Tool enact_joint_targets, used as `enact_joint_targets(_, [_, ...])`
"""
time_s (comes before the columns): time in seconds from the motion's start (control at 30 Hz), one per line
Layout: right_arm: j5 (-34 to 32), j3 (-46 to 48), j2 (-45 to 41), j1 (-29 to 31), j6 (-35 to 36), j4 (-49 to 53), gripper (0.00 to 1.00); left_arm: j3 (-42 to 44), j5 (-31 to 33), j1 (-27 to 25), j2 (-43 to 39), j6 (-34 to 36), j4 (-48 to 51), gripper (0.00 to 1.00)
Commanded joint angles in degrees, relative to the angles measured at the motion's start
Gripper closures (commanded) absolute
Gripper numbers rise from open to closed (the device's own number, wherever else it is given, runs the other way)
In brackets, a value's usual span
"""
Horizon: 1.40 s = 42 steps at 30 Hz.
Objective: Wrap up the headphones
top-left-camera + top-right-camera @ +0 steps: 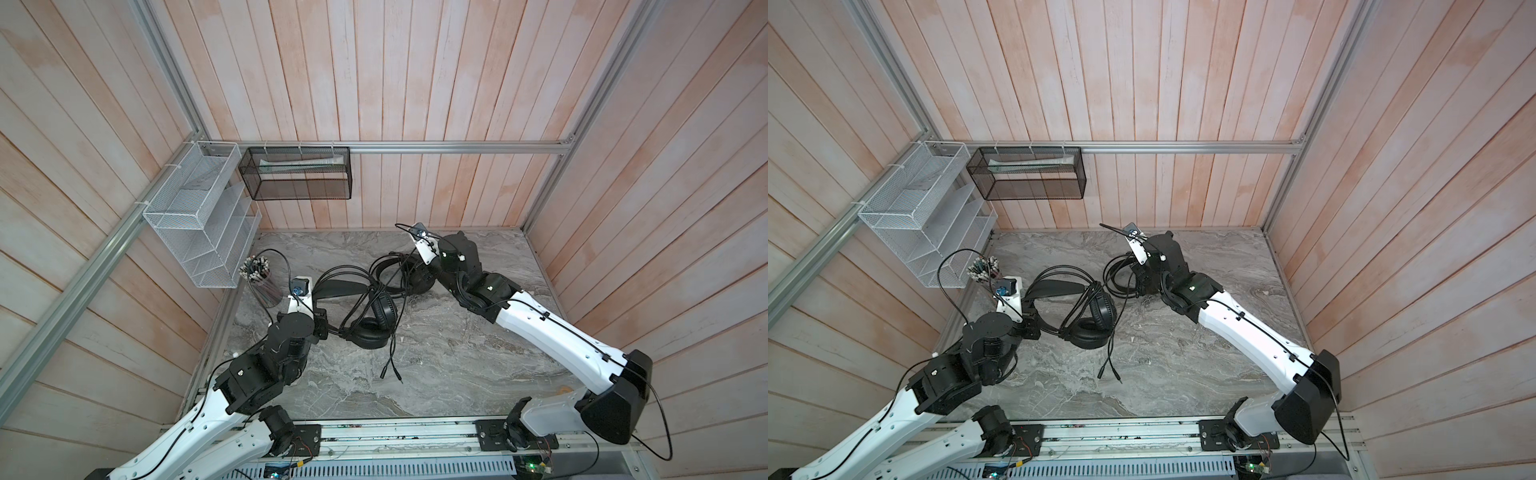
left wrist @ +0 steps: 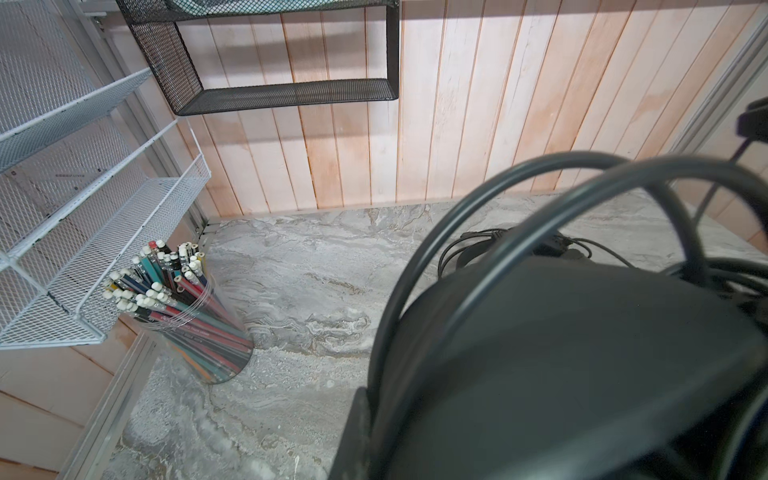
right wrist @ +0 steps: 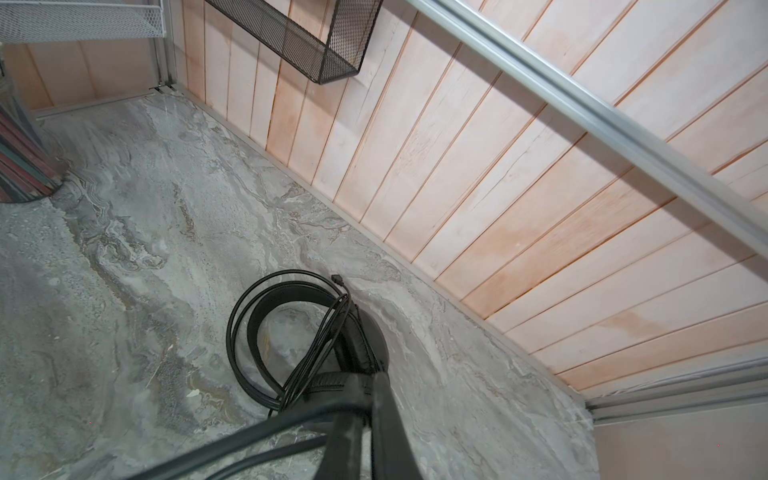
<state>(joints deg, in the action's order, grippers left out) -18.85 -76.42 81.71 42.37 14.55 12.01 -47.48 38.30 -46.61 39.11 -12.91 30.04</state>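
1. The near headset (image 1: 376, 320) is held above the counter (image 1: 457, 353) left of centre. Its earcups are stacked and its headband loops out to the left.
2. The far headset (image 1: 395, 270) lies just behind it at the centre. In the right wrist view it rests flat, with cable looped over its band.
3. Thin black cables trail from the headsets toward the near side. Their plugs (image 1: 382, 375) hang over bare counter near the centre.
4. The left claw (image 1: 330, 330) is together, clamped on the near headset's headband just left of the earcups. In the left wrist view the double-wire band arches away right in front of it.
5. The right claw (image 1: 424, 276) is high above the far headset, fingers together. A cable crosses close by them in the right wrist view, and I cannot tell if it is pinched.
6. A pencil cup (image 1: 262, 282) stands at the far left, beside the left arm. A white rack (image 1: 195, 232) hangs on the left wall and a black basket (image 1: 299, 174) on the far wall.
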Motion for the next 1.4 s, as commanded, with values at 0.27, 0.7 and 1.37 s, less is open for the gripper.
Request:
enact_joint_targets(0.27, [10.2, 0.7, 0.7, -3.6, -3.9, -10.5, 1.00, 1.1, -3.3, -0.2, -3.2, 0.6, 4.0, 1.00])
enact_joint_targets(0.7, [29.6, 6.4, -17.1, 6.7, -10.8, -2.9, 1.00, -0.6, 5.9, 0.6, 5.4, -2.4, 5.7, 1.00])
enact_joint_targets(1.37, [42.0, 9.5, -14.6, 32.1, -24.0, -13.2, 1.00, -0.5, -3.7, 16.4, 5.4, -8.4, 6.1, 1.00])
